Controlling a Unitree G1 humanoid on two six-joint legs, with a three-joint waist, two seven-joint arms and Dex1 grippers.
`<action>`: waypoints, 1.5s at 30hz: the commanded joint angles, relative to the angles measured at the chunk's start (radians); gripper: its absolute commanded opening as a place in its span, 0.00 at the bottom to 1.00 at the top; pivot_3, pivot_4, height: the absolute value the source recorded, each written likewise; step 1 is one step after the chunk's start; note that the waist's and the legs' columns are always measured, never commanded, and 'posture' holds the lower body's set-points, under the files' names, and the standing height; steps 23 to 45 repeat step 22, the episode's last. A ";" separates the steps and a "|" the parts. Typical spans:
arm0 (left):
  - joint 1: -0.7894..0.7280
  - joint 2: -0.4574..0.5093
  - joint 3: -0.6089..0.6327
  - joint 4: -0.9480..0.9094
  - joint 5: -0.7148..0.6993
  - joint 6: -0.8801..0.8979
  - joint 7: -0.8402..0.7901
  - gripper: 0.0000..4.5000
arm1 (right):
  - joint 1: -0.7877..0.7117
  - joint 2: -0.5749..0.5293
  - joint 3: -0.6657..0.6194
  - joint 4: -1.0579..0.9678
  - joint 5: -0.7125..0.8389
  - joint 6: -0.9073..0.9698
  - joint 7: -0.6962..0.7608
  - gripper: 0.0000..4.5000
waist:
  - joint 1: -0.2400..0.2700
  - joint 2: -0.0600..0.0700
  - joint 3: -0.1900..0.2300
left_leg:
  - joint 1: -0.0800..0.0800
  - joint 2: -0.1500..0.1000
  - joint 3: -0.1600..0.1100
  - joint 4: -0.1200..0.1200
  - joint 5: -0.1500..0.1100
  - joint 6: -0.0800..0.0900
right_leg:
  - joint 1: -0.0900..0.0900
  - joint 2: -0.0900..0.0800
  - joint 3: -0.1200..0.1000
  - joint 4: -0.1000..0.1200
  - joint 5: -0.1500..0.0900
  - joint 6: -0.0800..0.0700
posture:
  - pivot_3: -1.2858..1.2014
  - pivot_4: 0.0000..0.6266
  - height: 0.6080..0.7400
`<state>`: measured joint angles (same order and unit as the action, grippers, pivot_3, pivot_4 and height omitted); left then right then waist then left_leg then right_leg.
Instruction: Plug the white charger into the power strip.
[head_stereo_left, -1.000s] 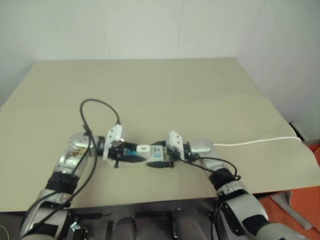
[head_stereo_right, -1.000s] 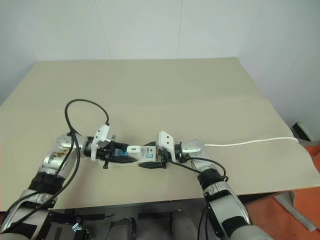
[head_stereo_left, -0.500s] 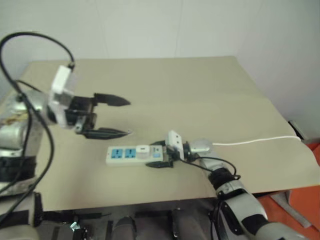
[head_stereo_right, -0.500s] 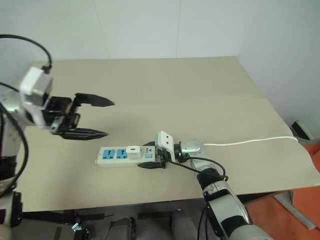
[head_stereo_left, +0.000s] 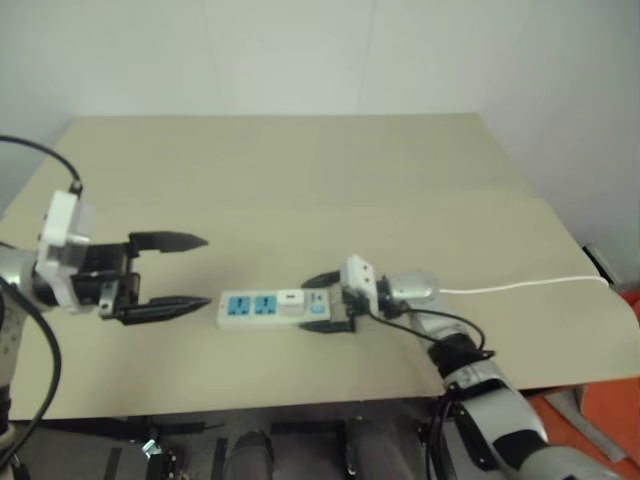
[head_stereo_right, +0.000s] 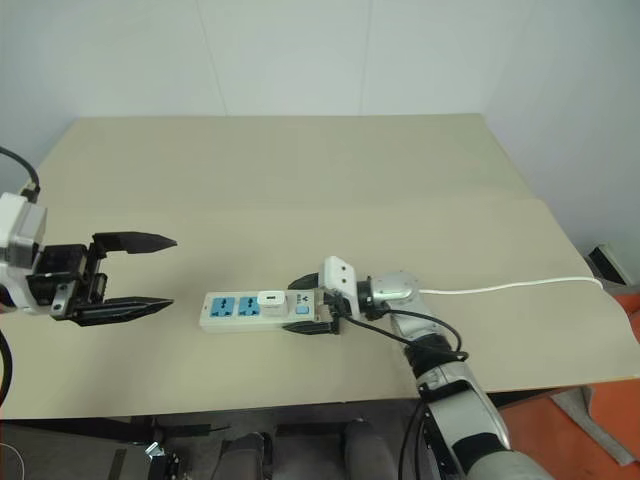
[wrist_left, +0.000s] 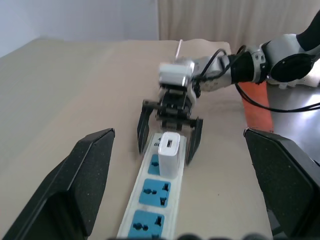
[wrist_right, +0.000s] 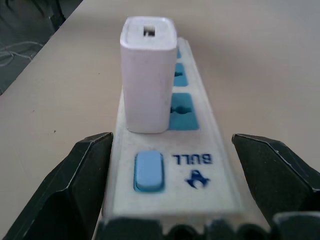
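The power strip (head_stereo_left: 262, 309) lies flat on the tan table (head_stereo_left: 300, 170), near its front edge. The white charger (head_stereo_left: 290, 297) stands upright in the socket beside the blue switch, also clear in the right wrist view (wrist_right: 148, 75). My right gripper (head_stereo_left: 320, 303) is open and straddles the strip's switch end, one black finger on each side with small gaps. Well off the strip's other end, my left gripper (head_stereo_left: 203, 270) hangs above the table, open wide and empty, pointing at the strip.
A thin white cord (head_stereo_left: 520, 286) runs from behind my right gripper to the table's right edge. The table's front edge lies just below the strip. An orange object (head_stereo_left: 600, 420) sits on the floor at the right.
My left gripper let go of the charger, opened wide and drew back up and to the left. The charger stays in the strip. My right gripper's fingers have spread apart around the switch end.
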<state>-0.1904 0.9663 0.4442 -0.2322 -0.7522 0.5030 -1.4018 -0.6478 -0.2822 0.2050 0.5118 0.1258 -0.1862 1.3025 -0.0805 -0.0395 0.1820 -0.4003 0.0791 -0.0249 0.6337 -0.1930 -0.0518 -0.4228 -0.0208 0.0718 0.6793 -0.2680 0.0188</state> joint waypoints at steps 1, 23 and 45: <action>0.042 -0.011 0.056 -0.055 -0.037 0.000 0.031 1.00 | 0.037 -0.072 -0.055 -0.130 0.056 0.049 -0.005 0.99 | 0.010 0.000 0.000 | 0.000 0.000 0.000 0.000 0.000 0.000 | 0.000 0.000 0.000 0.000 0.000 0.000 | 0.52 0.24 1.00; 0.264 -0.051 0.138 -0.153 -0.070 -0.006 0.138 1.00 | 0.109 -0.342 -0.171 -0.303 0.199 0.203 0.020 0.99 | 0.014 0.000 0.001 | 0.001 0.000 0.002 0.000 0.000 0.000 | 0.000 -0.001 0.001 -0.001 -0.001 -0.001 | 0.52 0.24 1.00; 0.264 -0.051 0.138 -0.153 -0.070 -0.006 0.138 1.00 | 0.109 -0.342 -0.171 -0.303 0.199 0.203 0.020 0.99 | 0.014 0.000 0.001 | 0.001 0.000 0.002 0.000 0.000 0.000 | 0.000 -0.001 0.001 -0.001 -0.001 -0.001 | 0.52 0.24 1.00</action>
